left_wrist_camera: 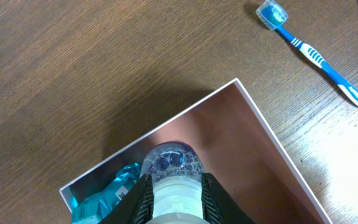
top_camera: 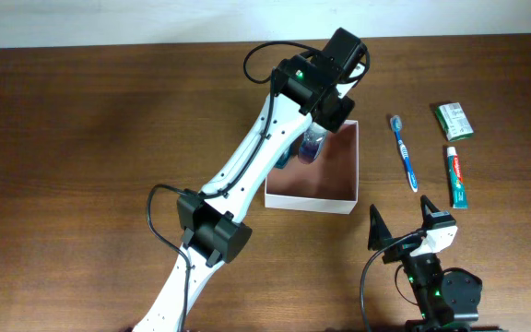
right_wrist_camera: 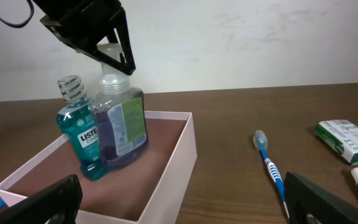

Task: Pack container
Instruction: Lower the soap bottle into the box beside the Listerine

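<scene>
Right wrist view: left hand (right_wrist_camera: 115, 62) clamped on the purple mouthwash bottle (right_wrist_camera: 123, 127), container (right_wrist_camera: 180, 158) directly below; a tilted release could topple it into the teal Listerine bottle (right_wrist_camera: 82, 143) alongside.

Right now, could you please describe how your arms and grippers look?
Left arm: white links, black joint housings, looping black cables, a green light. Right arm: black, green light, white wrist piece. Left gripper and right gripper: black, wedge-shaped fingers.
</scene>
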